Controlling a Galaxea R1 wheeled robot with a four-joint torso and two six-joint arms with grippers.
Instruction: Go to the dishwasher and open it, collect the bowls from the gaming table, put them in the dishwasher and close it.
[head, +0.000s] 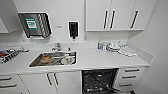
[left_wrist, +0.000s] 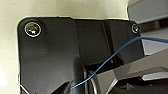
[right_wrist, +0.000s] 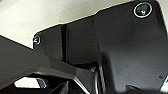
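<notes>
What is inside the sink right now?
The sink holds a brownish round item and a whitish item beside it; what they are is unclear, and anything beneath them is hidden.

The dishwasher cavity gapes under the counter's front edge; dishes crowd the counter's back right corner, middle bare

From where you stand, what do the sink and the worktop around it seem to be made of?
The sink looks like stainless steel: grey, with a dull metallic sheen. The worktop looks like a smooth white stone-like or laminate slab, matte and seamless; which one I can't tell.
</notes>
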